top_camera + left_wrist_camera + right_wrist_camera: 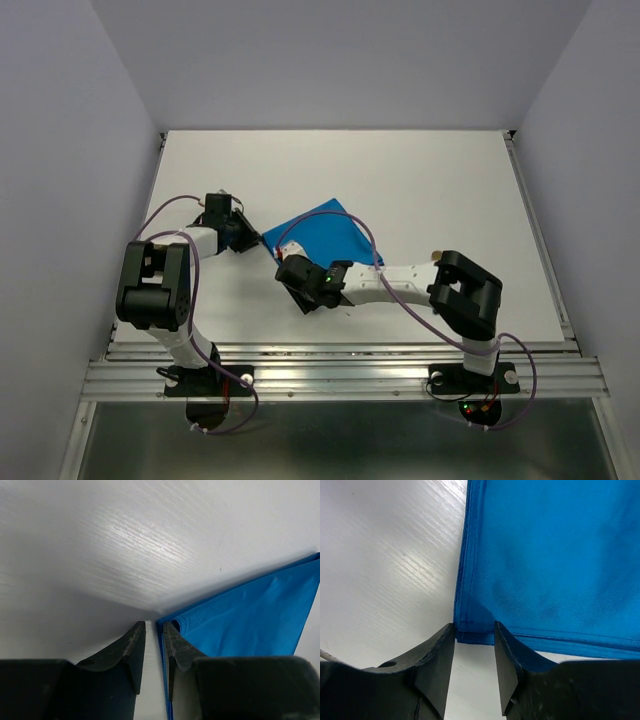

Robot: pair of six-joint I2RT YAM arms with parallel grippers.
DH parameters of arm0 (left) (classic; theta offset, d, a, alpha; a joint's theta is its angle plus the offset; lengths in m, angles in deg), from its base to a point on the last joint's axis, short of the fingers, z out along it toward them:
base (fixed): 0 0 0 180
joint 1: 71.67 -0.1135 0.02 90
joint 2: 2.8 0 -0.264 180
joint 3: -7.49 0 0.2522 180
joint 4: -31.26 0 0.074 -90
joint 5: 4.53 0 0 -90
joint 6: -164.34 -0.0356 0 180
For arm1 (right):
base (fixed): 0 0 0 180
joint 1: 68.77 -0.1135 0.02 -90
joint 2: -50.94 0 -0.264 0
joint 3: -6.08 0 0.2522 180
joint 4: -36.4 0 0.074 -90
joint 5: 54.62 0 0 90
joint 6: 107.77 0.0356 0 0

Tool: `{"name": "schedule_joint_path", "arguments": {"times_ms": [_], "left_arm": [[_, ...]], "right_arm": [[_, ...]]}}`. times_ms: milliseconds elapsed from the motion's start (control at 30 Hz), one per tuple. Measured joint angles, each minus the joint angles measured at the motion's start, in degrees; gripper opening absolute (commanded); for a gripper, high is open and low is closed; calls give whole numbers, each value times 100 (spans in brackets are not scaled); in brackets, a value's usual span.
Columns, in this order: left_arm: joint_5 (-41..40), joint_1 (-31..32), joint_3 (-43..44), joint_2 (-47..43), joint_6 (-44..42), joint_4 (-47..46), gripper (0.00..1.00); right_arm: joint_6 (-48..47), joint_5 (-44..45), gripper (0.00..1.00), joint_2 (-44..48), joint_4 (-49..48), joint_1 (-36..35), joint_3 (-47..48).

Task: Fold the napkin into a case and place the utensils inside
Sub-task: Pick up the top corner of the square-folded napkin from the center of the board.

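Note:
The blue napkin (325, 232) lies folded in layers on the white table (400, 170). My left gripper (257, 240) is at its left corner. In the left wrist view the left gripper (152, 625) stands open: the napkin (250, 620) has its hemmed edge running along the inside of the right finger, and bare table shows in the gap. My right gripper (284, 263) is at the near corner. In the right wrist view the right gripper (474, 626) has its jaws apart, with the stacked corner of the napkin (545, 555) just at the fingertips. The utensils are not clearly in view.
A small tan tip (435, 255) shows beside the right arm's elbow; I cannot tell what it is. White walls close in the table on the left, right and back. A metal rail (340, 375) runs along the near edge.

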Motion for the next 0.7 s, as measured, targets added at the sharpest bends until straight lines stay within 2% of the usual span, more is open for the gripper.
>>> {"name": "schedule_joint_path", "arguments": {"times_ms": [700], "left_arm": [[33,0,9,13,-4,-9,33]], "right_arm": [[-111,487,33,-258,33,-74,267]]}}
